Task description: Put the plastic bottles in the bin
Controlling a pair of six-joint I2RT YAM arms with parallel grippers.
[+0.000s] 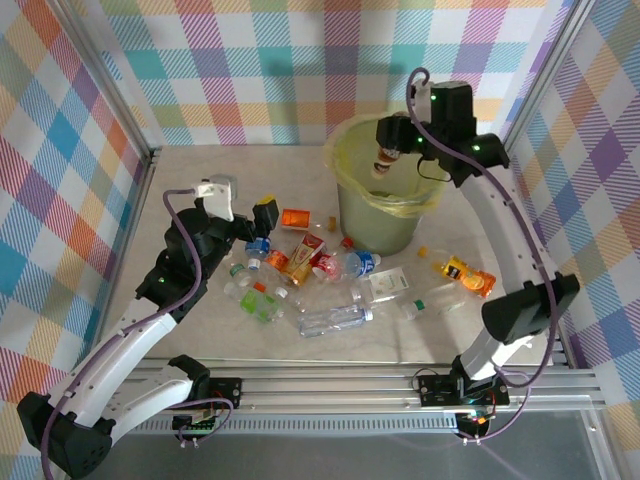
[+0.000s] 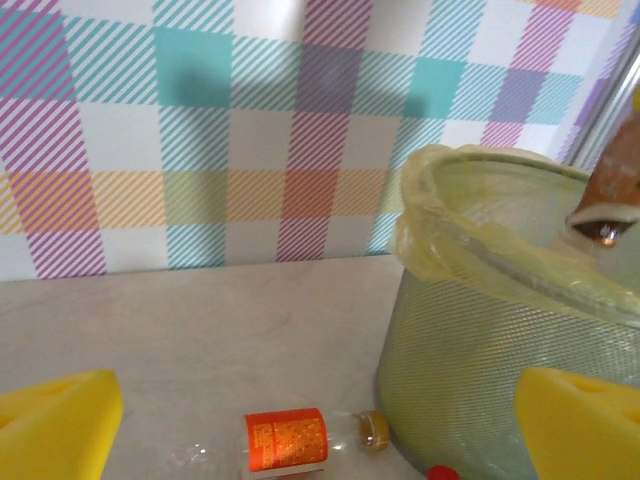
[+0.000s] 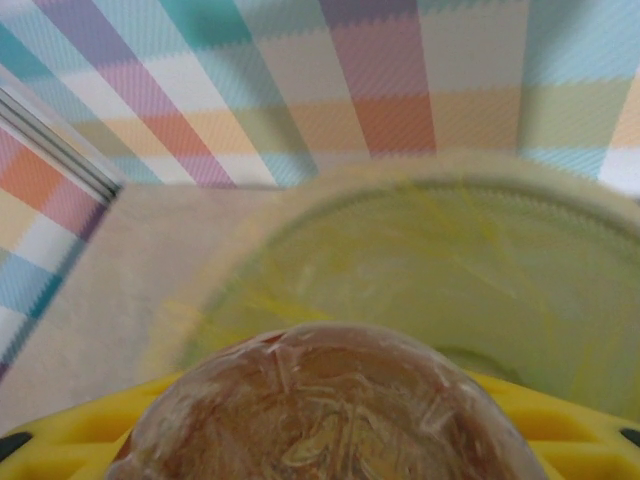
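Observation:
The bin [image 1: 378,212] is a grey-green bucket with a yellow bag liner, standing at the back right of the table. My right gripper [image 1: 392,150] hangs over its mouth, shut on a brownish plastic bottle [image 1: 385,157]. In the right wrist view that bottle's base [image 3: 330,410] sits between the yellow pads [image 3: 60,440], above the bin's lined inside [image 3: 450,260]. My left gripper [image 1: 258,222] is open and holds nothing. It hovers just left of a clear bottle with an orange label [image 1: 295,218], which lies ahead between the yellow fingertips [image 2: 55,420] beside the bin wall [image 2: 470,370].
Several more bottles lie in a loose pile in front of the bin, among them a clear one [image 1: 330,320] and an orange one [image 1: 467,275] to the right. A red cap [image 2: 440,472] rests by the bin's foot. Checked walls close in the table on three sides.

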